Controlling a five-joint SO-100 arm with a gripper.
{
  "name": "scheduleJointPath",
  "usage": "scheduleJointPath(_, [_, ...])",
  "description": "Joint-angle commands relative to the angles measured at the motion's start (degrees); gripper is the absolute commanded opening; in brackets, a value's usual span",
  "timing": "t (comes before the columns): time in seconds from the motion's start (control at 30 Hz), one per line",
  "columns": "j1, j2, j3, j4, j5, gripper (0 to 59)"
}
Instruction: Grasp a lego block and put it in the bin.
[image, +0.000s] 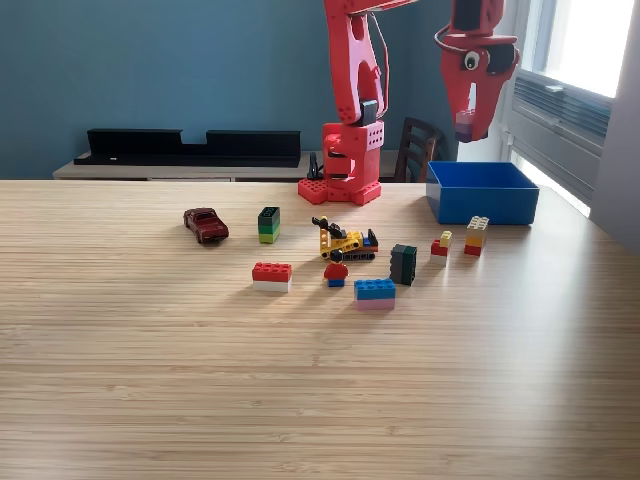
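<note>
Pincer (468, 125) | grips small dark block | above bin (482, 193) | no legible writing

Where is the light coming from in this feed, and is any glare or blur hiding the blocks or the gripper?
Exterior view: daylight enters from the window at the exterior view's right, which is blown out white; the wooden table shows a soft sheen but no glare over the blocks; the red gripper above the blue plastic bin is backlit, so its tip reads dark; focus is sharp throughout.

bin (483, 193) behind blocks (374, 291), toy car (206, 225) leftmost
</note>
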Motion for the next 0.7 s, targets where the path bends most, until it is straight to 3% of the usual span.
scheduleJointPath(0.03, [-10.9, 3.5, 2.7, 1.3, -2.4, 0.1])
scheduleJointPath(0.23, [-13.7, 3.5, 3.9, 1.2, -6.5, 1.0])
scheduleJointPath(0.53, [-13.7, 3.4, 7.1, -2.8, -14.7, 26.1])
scheduleJointPath(0.6, [-13.7, 3.4, 8.2, -4.8, -15.8, 29.2])
scheduleJointPath(0.7, [-13.3, 3.4, 8.1, -6.5, -15.7, 29.3])
